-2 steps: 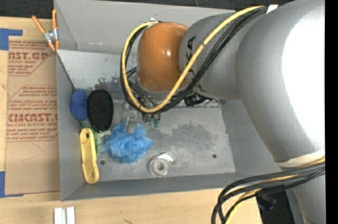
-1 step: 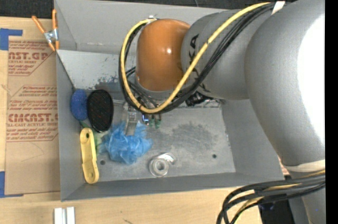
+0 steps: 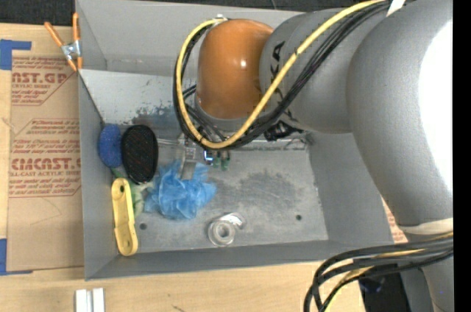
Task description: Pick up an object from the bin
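Note:
My gripper (image 3: 197, 154) hangs low in the bin's middle, mostly hidden beneath the arm's wrist. Its tip is just above the upper edge of a crumpled light-blue piece of soft material (image 3: 180, 193) lying on the bin floor; whether they touch I cannot tell. To the left of the gripper lies a black oval pad (image 3: 138, 153), with a dark blue rounded thing (image 3: 110, 145) against its left side.
A yellow plastic tool (image 3: 124, 218) lies along the bin's left wall near the front. A small clear ring-shaped piece (image 3: 224, 229) rests near the front wall. The arm and its cables cover the bin's back right.

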You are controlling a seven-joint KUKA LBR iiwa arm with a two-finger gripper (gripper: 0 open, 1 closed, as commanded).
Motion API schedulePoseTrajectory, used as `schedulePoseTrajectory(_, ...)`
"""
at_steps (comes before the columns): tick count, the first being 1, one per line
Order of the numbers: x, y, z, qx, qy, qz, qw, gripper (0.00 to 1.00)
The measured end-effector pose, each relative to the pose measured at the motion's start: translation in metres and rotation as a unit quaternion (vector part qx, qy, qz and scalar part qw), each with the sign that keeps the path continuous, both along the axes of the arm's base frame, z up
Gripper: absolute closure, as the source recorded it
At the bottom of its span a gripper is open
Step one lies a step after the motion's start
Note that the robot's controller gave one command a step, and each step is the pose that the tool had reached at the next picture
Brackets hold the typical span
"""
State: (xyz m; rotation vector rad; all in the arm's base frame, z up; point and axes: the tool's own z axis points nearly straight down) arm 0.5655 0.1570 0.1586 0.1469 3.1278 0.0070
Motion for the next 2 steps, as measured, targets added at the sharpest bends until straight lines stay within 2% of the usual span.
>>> schedulePoseTrajectory(1, -0.043, -0.005, -0.046, 0.001, 0.0029, -0.028, 0.9996, 1.00)
schedulePoseTrajectory(2, -0.058, -0.012, -0.045, 0.001, 0.0024, -0.077, 0.9971, 0.00)
